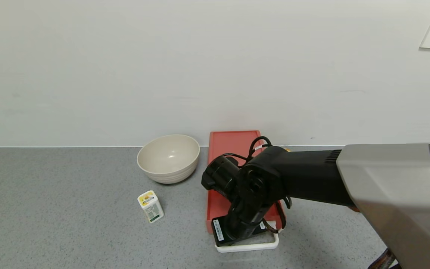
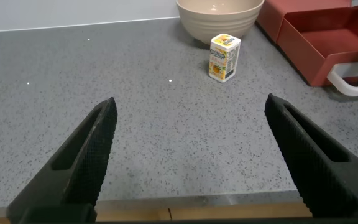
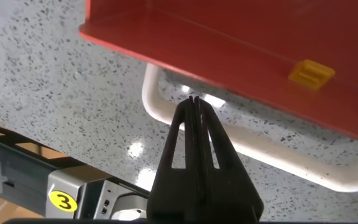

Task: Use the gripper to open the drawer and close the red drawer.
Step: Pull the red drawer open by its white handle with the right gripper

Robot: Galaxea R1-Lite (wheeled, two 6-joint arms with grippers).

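Observation:
The salmon-red drawer box [image 1: 233,147] lies by the wall, and its drawer [image 1: 215,209] is pulled out toward me. The drawer's inside shows in the right wrist view [image 3: 241,37]. The white loop handle [image 1: 250,247] is on its front. My right arm [image 1: 274,179] reaches over the drawer and hides the fingers in the head view. In the right wrist view my right gripper [image 3: 194,98] is shut, with its tips inside the handle loop [image 3: 157,109] close to the drawer front. My left gripper [image 2: 191,102] is open and empty above the table's front edge.
A beige bowl [image 1: 168,157] stands left of the drawer box. A small white-and-yellow carton [image 1: 150,206] stands in front of the bowl. A small yellow piece [image 3: 311,73] lies inside the drawer. The wall runs close behind the box.

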